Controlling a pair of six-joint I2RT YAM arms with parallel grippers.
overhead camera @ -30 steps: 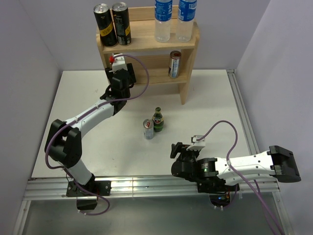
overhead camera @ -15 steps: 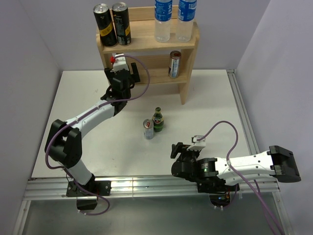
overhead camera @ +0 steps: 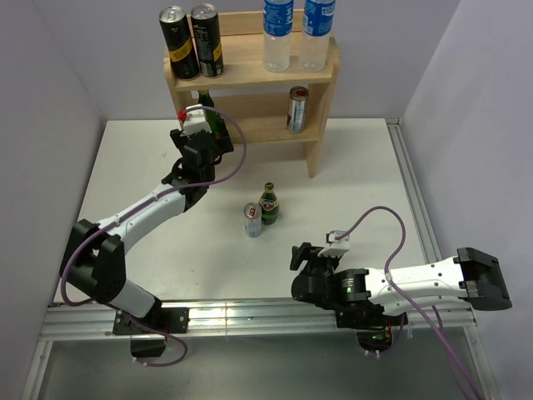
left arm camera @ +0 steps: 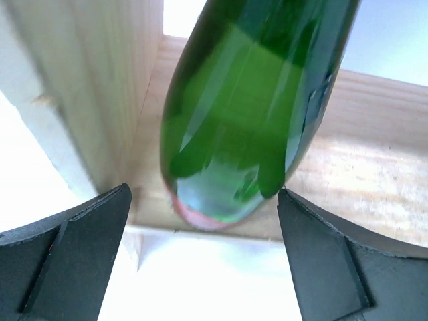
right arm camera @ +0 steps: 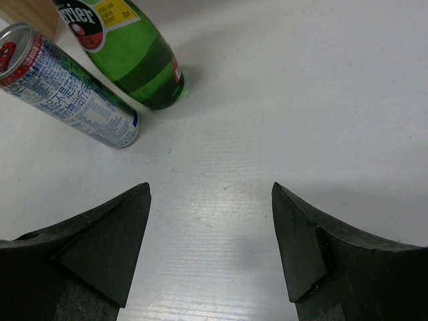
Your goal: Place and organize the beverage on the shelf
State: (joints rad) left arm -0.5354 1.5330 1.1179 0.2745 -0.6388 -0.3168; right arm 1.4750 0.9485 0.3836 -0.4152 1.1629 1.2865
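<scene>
The light-wood shelf (overhead camera: pixel 321 71) stands at the back of the table. On its middle tier, at the left end, stands a green bottle (overhead camera: pixel 205 102) (left arm camera: pixel 254 107), close to the side panel (left arm camera: pixel 100 87). My left gripper (overhead camera: pixel 213 127) (left arm camera: pixel 204 195) is open just in front of the bottle, one finger on each side of its base, gripping nothing. Mid-table, a second green bottle (overhead camera: pixel 268 202) (right arm camera: pixel 134 53) and a blue-and-white can (overhead camera: pixel 253 219) (right arm camera: pixel 70 90) stand side by side. Near the front edge my right gripper (overhead camera: pixel 301 254) (right arm camera: pixel 210 192) is open and empty, short of both.
Two black cans (overhead camera: pixel 191 40) and two clear water bottles (overhead camera: pixel 294 32) fill the shelf's top tier. A brown-and-silver can (overhead camera: pixel 297 109) stands at the right of the middle tier. Walls close in on both sides, and a metal rail (overhead camera: pixel 414 200) runs along the table's right edge.
My left gripper has opened and let go of the green bottle, which now stands on the middle tier. The left arm has drawn back and to the left. The right arm has not moved.
</scene>
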